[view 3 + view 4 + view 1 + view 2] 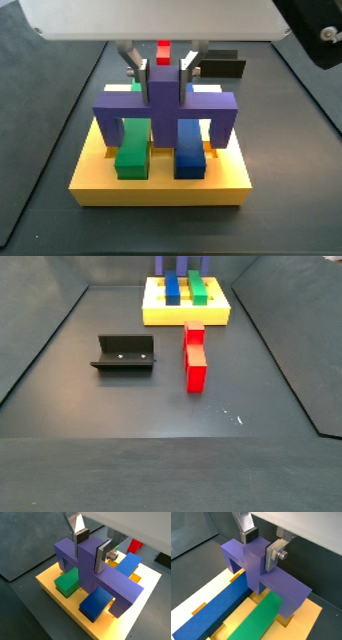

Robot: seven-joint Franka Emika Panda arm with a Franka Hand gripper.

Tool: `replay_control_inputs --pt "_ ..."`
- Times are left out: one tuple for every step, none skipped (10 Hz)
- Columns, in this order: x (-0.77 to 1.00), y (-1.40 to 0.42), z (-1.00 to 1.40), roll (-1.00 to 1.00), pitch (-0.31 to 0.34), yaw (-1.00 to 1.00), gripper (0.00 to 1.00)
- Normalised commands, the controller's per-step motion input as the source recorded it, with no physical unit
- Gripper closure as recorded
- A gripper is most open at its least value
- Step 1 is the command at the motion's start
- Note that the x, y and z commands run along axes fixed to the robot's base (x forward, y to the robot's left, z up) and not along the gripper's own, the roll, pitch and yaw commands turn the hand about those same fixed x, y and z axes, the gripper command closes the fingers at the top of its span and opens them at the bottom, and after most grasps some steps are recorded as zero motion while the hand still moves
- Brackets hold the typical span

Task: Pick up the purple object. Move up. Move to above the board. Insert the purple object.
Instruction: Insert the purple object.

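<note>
Purple object (164, 105) held just above board (160, 180), legs straddling green bar (132, 155) and blue bar (190, 156). Gripper (92, 548) above board, jaws pinching object's central post.

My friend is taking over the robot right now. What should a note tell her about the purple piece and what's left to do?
Gripper: shut on the purple object, jaws clamped on its raised central post, above the board.

Purple object: upright, straddling the green bar and blue bar, its legs hanging above the board's slots.

Done: pick-up, lift, move over the board. Insertion has not happened yet; the legs are still above the slots.

Left: lower the legs into the slots, then open the jaws and back away.

The red block and fixture lie off the board.
</note>
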Motion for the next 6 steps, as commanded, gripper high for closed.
replay_control_inputs --pt "-0.27 0.0 0.15 0.07 0.0 0.0 1.0" --pt "-0.29 0.0 0.04 0.07 -0.017 0.0 1.0" --pt "0.0 0.0 0.0 0.06 0.0 0.0 1.0" --pt "0.11 0.0 -0.2 0.01 0.0 0.04 1.0" --pt "0.17 0.0 -0.15 0.03 0.0 0.03 1.0" --pt "0.17 0.0 -0.14 0.03 0.0 0.04 1.0"
